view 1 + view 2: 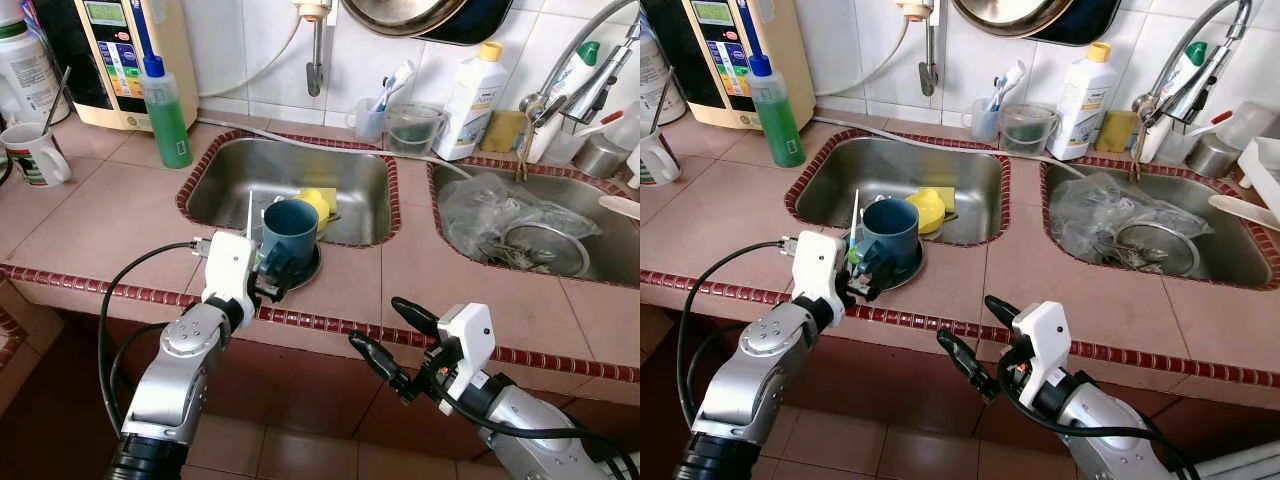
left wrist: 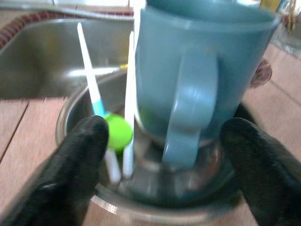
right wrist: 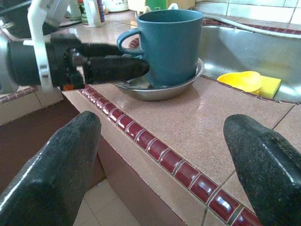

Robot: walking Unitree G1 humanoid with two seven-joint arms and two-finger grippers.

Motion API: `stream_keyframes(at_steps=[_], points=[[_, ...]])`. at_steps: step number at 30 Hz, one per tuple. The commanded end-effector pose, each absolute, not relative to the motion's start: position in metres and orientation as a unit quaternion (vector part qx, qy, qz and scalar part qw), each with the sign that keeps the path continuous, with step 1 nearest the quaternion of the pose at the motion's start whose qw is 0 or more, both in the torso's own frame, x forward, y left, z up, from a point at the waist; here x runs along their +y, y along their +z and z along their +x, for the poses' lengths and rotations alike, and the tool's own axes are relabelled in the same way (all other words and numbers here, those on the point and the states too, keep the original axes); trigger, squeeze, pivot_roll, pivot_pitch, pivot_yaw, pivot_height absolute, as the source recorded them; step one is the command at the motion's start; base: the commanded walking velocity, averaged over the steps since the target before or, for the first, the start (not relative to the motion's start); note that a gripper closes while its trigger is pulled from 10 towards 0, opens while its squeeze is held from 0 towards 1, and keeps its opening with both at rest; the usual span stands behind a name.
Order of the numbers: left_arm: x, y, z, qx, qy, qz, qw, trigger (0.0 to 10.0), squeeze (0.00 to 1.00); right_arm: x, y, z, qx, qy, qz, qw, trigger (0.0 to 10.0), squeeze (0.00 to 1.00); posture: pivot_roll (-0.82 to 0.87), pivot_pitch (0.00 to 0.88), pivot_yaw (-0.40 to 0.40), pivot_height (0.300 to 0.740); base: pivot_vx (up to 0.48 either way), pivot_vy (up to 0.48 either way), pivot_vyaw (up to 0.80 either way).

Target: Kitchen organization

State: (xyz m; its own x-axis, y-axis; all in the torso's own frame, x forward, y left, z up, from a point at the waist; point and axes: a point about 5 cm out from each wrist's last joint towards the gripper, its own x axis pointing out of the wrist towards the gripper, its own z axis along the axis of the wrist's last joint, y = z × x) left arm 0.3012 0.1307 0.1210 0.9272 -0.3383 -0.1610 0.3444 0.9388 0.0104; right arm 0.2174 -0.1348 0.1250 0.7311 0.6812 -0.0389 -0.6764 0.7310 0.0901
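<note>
— On the near edge of the tiled surface (image 1: 100,215), just in front of the left sink (image 1: 225,185), a blue mug (image 1: 290,230) stands upright in a shallow steel bowl (image 3: 186,84). What worries you?

— The bowl sits close to the red-tiled lip. If the left end effector (image 2: 162,155) pushes instead of closing cleanly, bowl and mug could slide together, far into the sink or near off the edge. The mug is tall for that dish, so a sideways knock might tip it.

— Anything else in the bowl?

— White sticks (image 2: 129,89) and a green piece (image 2: 117,132) lean beside the mug. A finger could catch them and flick them out.

— How is the left end effector set?

— Open, its fingers (image 2: 75,160) spread either side of the mug's handle, not yet touching it as far as I can judge. The silver arm reaches up from below the surface, wrist bent toward the sink.

— And the right?

— The right end effector (image 1: 395,340) is open just above the near edge, right of the mug and apart from it, pointing toward it, holding nothing.
</note>
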Motion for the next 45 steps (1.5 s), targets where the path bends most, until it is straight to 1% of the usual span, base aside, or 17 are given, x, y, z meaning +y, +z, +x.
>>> stream_keyframes(at_steps=[1,2,3,4,15,16,35,45], points=[[0.131,0.120,0.301,0.083,-0.176,0.021,0.981,2.6,0.00,-0.136,0.128,0.218,0.031,0.370,0.031,0.928,10.0,0.00,-0.08,0.000,-0.046,0.740,0.000,0.000,0.00],[0.131,0.120,0.301,0.083,-0.176,0.021,0.981,2.6,0.00,-0.136,0.128,0.218,0.031,0.370,0.031,0.928,10.0,0.00,-0.08,0.000,-0.046,0.740,0.000,0.000,0.00],[0.131,0.119,0.301,0.084,-0.175,0.021,0.981,0.2,0.00,-0.136,0.128,0.218,0.032,0.371,0.031,0.928,10.0,0.00,-0.08,0.000,-0.047,0.740,0.000,0.000,0.00],[0.131,0.119,0.301,0.085,-0.173,0.021,0.981,0.0,0.00,-0.136,0.128,0.219,0.032,0.371,0.031,0.928,10.0,0.00,-0.08,0.000,-0.046,0.740,0.000,0.000,0.00],[0.126,0.121,0.301,0.078,-0.189,0.020,0.979,0.0,0.00,-0.136,0.128,0.218,0.033,0.373,0.030,0.927,10.0,0.00,-0.08,0.000,-0.047,0.740,0.000,0.000,0.00],[0.125,0.122,0.301,0.076,-0.192,0.025,0.978,10.0,0.00,-0.136,0.128,0.218,0.033,0.373,0.029,0.927,10.0,0.00,-0.08,0.000,-0.046,0.740,0.000,0.000,0.00],[0.121,0.133,0.306,0.062,-0.185,0.010,0.981,10.0,0.00,-0.138,0.128,0.218,0.034,0.369,0.025,0.929,10.0,0.00,-0.09,0.005,-0.042,0.740,0.000,0.000,0.00],[0.111,0.139,0.311,0.053,-0.187,-0.001,0.981,10.0,0.00,-0.137,0.129,0.219,0.032,0.369,0.025,0.929,10.0,0.00,-0.10,0.012,-0.041,0.740,0.000,0.000,0.00]])
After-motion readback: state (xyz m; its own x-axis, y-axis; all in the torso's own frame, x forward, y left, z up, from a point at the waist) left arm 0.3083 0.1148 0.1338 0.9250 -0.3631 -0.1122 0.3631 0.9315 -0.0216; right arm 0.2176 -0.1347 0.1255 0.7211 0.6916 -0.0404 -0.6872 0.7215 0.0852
